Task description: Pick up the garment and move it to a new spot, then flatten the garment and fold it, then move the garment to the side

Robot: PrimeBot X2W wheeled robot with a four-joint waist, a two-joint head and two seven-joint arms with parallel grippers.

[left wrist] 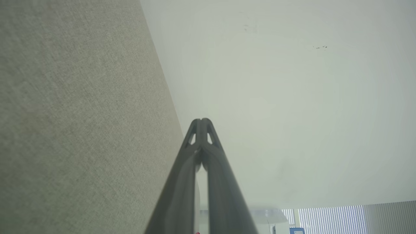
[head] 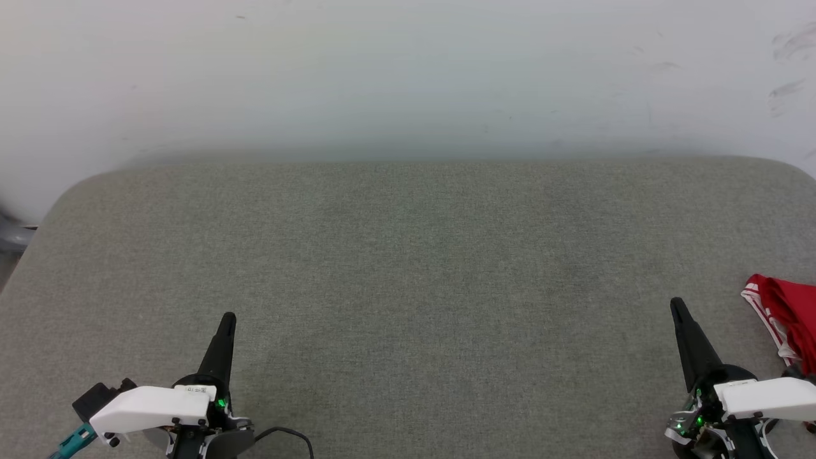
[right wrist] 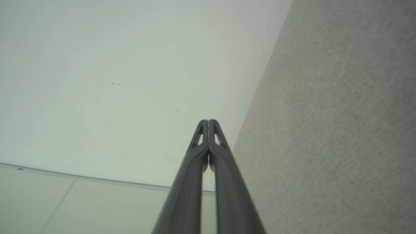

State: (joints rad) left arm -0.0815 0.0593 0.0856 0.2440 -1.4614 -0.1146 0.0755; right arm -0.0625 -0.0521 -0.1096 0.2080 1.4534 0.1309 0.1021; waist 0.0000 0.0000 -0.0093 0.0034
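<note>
Far right edge of the head view: the garment (head: 789, 315), a bunched heap of red cloth with striped trim (head: 760, 301) in red and white along its left side. It lies on the surface and runs out of the frame, so its full shape cannot be told.
Surface (head: 408, 287): grey-green woven fabric with rounded far corners, filling the lower two thirds of the head view. A pale wall (head: 408, 76) rises behind it.
Left gripper (head: 227, 319): lower left of the head view, pointing up the frame, well apart from the garment. Its jaws are pressed together tip to tip and hold nothing.
Right gripper (head: 676, 306): lower right of the head view, near the garment's left edge but not touching it. Its jaws are closed tip to tip and hold nothing.
Handling: the garment looks soft, light and limp, probably smooth jersey cloth. It would likely sag and drape when lifted and not keep any shape.
Where to take hold: probably a raised fold or the striped trim nearest the right gripper, once the jaws open. Two holds set apart would likely help spread it flat.
Risk: a shallow pinch may catch only one layer or slip off.
</note>
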